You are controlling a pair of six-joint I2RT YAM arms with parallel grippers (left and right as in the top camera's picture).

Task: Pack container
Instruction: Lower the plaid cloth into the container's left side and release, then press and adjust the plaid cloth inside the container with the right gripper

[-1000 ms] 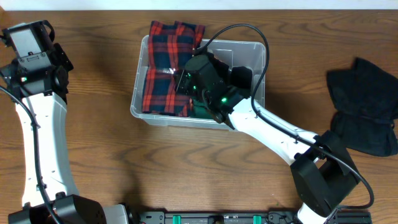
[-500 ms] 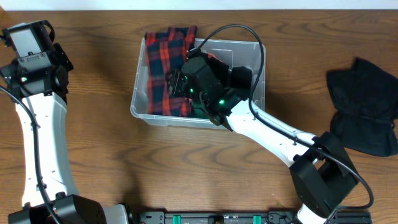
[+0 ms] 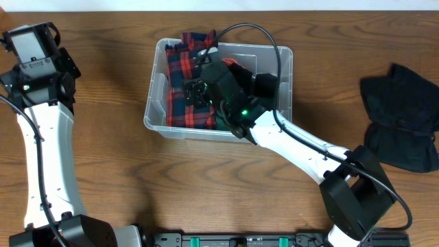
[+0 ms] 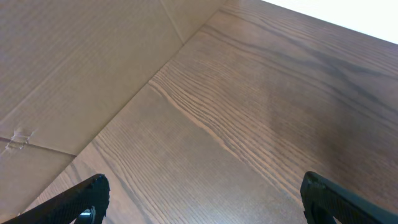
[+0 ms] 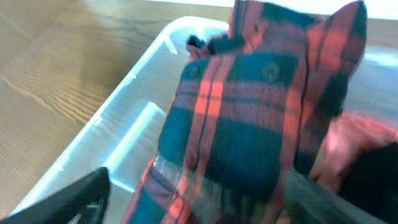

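The container (image 3: 285, 77) is a clear plastic bin at the table's middle back. A red-and-navy plaid garment (image 3: 184, 96) lies bunched in its left half, its top end draped over the far rim. My right gripper (image 3: 197, 89) hovers inside the bin right above this cloth. In the right wrist view its fingers stand wide apart, and the right gripper (image 5: 205, 199) is open over the plaid garment (image 5: 249, 106) near the bin's wall (image 5: 118, 106). My left gripper (image 4: 202, 196) is open over bare wood, far left of the bin.
A black garment (image 3: 405, 120) lies crumpled on the table at the right. Some red cloth (image 5: 357, 143) shows in the bin beside the plaid piece. A cardboard sheet (image 4: 74, 62) borders the table at the far left. The right arm's cable (image 3: 257, 34) arcs over the bin.
My right gripper's jaws have spread apart and let go of the plaid garment, which has slumped and bunched in the bin's left half. The left arm has stayed put.
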